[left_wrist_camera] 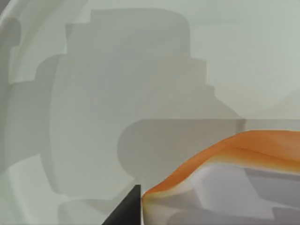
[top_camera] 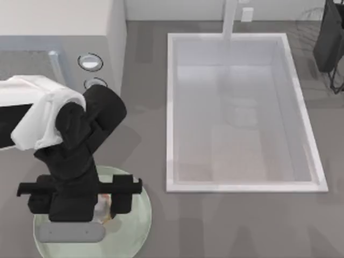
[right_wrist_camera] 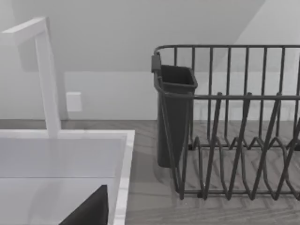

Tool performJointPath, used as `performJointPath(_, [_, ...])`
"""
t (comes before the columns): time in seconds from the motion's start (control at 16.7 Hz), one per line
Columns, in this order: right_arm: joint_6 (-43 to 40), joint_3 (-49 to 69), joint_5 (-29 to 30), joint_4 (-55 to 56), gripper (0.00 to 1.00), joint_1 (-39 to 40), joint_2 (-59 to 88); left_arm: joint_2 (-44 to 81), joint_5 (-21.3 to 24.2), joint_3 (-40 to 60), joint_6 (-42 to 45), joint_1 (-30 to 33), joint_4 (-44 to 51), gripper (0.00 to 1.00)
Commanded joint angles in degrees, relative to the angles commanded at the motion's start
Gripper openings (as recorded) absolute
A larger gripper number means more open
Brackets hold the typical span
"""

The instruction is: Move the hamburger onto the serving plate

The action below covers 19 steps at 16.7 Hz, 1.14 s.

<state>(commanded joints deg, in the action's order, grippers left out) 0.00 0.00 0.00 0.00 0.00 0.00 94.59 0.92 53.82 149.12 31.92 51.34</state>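
The left gripper (top_camera: pixel 105 207) hung low over the serving plate (top_camera: pixel 137 228), at about seven o'clock on the bench (top_camera: pixel 236 226), with the hamburger (top_camera: pixel 103 204) between its fingers; only a sliver of orange and cream peeked out under the black gripper body. In the left wrist view the hamburger (left_wrist_camera: pixel 225 183) sat against one dark finger (left_wrist_camera: pixel 127 210), the plate's pale mint floor (left_wrist_camera: pixel 140 70) just beyond it. The fingers looked narrowed onto the bun, though whether it already rested on the plate could not be told.

The risk I saw was in the release: if the fingers opened while the bun was above the glossy plate, the rounded lump could roll or skid toward the low rim. A sideways pull-away could also drag it.

The bench was a matte grey slab. A white sink basin (top_camera: pixel 242 107) filled the middle toward one o'clock, a faucet (right_wrist_camera: pixel 44 75) behind it, and a dark wire dish rack (right_wrist_camera: pixel 234 122) with a cutlery cup (right_wrist_camera: pixel 174 117) stood at two o'clock, near where the right arm was parked.
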Motion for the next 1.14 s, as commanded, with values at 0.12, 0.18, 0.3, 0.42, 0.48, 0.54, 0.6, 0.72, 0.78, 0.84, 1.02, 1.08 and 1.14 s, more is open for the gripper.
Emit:
performJointPath(0.12, [0.00, 0.00, 0.00, 0.00, 1.00, 0.00, 0.00, 0.00, 0.00, 0.00, 0.00, 0.00, 0.00, 0.15])
performJointPath(0.18, [0.00, 0.00, 0.00, 0.00, 1.00, 0.00, 0.00, 0.00, 0.00, 0.00, 0.00, 0.00, 0.00, 0.23])
performJointPath(0.3, [0.00, 0.00, 0.00, 0.00, 1.00, 0.00, 0.00, 0.00, 0.00, 0.00, 0.00, 0.00, 0.00, 0.38])
performJointPath(0.42, [0.00, 0.00, 0.00, 0.00, 1.00, 0.00, 0.00, 0.00, 0.00, 0.00, 0.00, 0.00, 0.00, 0.53])
performJointPath(0.48, [0.00, 0.00, 0.00, 0.00, 1.00, 0.00, 0.00, 0.00, 0.00, 0.00, 0.00, 0.00, 0.00, 0.60])
performJointPath(0.54, [0.00, 0.00, 0.00, 0.00, 1.00, 0.00, 0.00, 0.00, 0.00, 0.00, 0.00, 0.00, 0.00, 0.68])
performJointPath(0.6, [0.00, 0.00, 0.00, 0.00, 1.00, 0.00, 0.00, 0.00, 0.00, 0.00, 0.00, 0.00, 0.00, 0.75])
performJointPath(0.72, [0.00, 0.00, 0.00, 0.00, 1.00, 0.00, 0.00, 0.00, 0.00, 0.00, 0.00, 0.00, 0.00, 0.90])
performJointPath(0.78, [0.00, 0.00, 0.00, 0.00, 1.00, 0.00, 0.00, 0.00, 0.00, 0.00, 0.00, 0.00, 0.00, 0.98])
performJointPath(0.84, [0.00, 0.00, 0.00, 0.00, 1.00, 0.00, 0.00, 0.00, 0.00, 0.00, 0.00, 0.00, 0.00, 1.00])
performJointPath(1.02, [0.00, 0.00, 0.00, 0.00, 1.00, 0.00, 0.00, 0.00, 0.00, 0.00, 0.00, 0.00, 0.00, 1.00])
performJointPath(1.08, [0.00, 0.00, 0.00, 0.00, 1.00, 0.00, 0.00, 0.00, 0.00, 0.00, 0.00, 0.00, 0.00, 1.00])
performJointPath(1.14, [0.00, 0.00, 0.00, 0.00, 1.00, 0.00, 0.00, 0.00, 0.00, 0.00, 0.00, 0.00, 0.00, 1.00])
